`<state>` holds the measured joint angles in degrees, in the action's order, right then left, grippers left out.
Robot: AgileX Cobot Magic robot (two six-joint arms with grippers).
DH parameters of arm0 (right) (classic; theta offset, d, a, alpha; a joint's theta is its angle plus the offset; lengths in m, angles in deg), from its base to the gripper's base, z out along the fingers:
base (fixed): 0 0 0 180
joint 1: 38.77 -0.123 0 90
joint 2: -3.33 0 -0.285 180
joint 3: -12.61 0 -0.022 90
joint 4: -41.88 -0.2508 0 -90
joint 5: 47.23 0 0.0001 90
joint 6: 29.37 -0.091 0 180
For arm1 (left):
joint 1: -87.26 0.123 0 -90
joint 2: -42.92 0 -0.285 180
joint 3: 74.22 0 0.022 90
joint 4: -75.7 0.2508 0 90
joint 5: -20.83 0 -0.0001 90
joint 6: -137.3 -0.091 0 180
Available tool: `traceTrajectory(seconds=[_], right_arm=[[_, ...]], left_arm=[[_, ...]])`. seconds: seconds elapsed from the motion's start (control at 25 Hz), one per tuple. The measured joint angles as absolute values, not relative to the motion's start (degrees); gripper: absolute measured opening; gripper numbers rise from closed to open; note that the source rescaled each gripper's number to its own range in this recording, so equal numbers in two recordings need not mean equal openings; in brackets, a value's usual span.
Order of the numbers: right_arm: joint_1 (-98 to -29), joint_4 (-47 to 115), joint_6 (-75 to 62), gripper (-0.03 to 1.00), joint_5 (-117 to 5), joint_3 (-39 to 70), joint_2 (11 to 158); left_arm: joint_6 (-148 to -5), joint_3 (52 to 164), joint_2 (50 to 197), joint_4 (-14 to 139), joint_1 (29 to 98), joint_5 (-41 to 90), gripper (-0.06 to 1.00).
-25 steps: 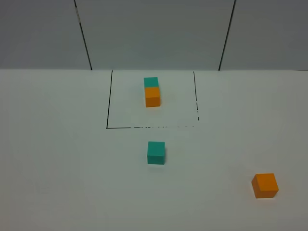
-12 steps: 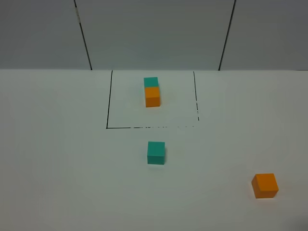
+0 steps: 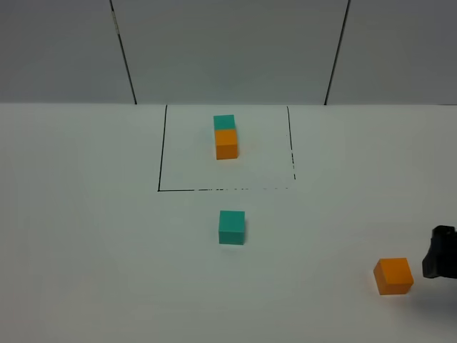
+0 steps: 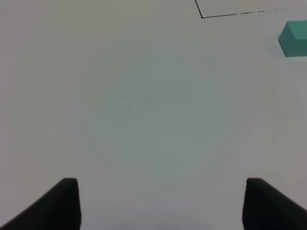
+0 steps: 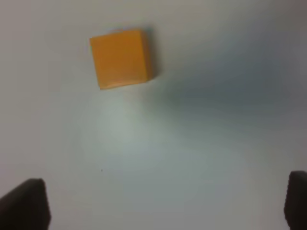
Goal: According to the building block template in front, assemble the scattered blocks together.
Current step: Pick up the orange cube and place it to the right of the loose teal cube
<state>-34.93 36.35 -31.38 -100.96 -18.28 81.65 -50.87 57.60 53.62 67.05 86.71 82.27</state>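
Hovering just beside the orange block (image 3: 393,276), well right of the teal block (image 3: 231,227), the right gripper (image 3: 441,251) is seen spread and empty, so the pickup is judged begun and centring astride the block is needed next.

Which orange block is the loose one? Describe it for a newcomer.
Find the black-lined rectangle far back on the table. Come nearer and far right: the orange cube sits alone there. Unlike the framed orange cube, it touches nothing teal.
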Motion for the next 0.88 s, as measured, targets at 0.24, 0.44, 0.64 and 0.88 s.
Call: traceTrajectory(seconds=[0.24, 0.44, 0.64, 0.88], right_arm=[[-35.03, 36.3, -31.22, 0.97, -98.04, -16.77, 90.55], [-38.7, 36.3, -31.24, 0.97, -94.82, -15.85, 95.38], [-44.58, 37.88, -32.03, 0.97, -89.45, -14.67, 100.35], [-45.46, 41.88, -34.62, 0.96, -86.08, -14.5, 105.75]], left_arm=[[-50.87, 57.6, 53.62, 67.05, 86.71, 82.27, 0.5], [-50.87, 57.6, 53.62, 67.05, 86.71, 82.27, 0.5], [-50.87, 57.6, 53.62, 67.05, 86.71, 82.27, 0.5], [-50.87, 57.6, 53.62, 67.05, 86.71, 82.27, 0.5]])
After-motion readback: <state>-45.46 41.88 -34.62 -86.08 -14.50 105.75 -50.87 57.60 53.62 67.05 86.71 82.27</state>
